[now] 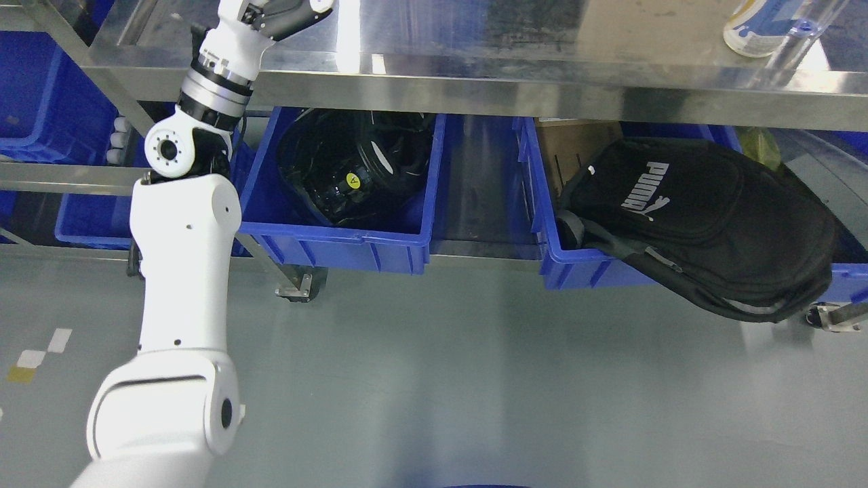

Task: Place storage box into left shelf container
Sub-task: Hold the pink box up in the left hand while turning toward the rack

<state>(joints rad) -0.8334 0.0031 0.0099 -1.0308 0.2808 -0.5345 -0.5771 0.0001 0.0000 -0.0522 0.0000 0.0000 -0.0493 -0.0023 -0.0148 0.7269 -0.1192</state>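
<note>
My left arm (186, 271) rises from the lower left and reaches over the steel top shelf (515, 61). Its hand (288, 15) is cut off by the picture's top edge, and I cannot see whether it holds anything. No storage box shows. Under the top shelf, on the left, a blue container (339, 240) holds a black helmet (352, 169). To the right, another blue container (576, 268) holds a black backpack (705, 217) and a brown cardboard piece (566, 152). The right arm is out of view.
More blue bins (41, 102) stand on a rack at the far left, behind my arm. A clear bottle (759, 27) stands on the top shelf at the right. Grey floor (441, 379) lies below the shelves. A caster (298, 285) sits under the left container.
</note>
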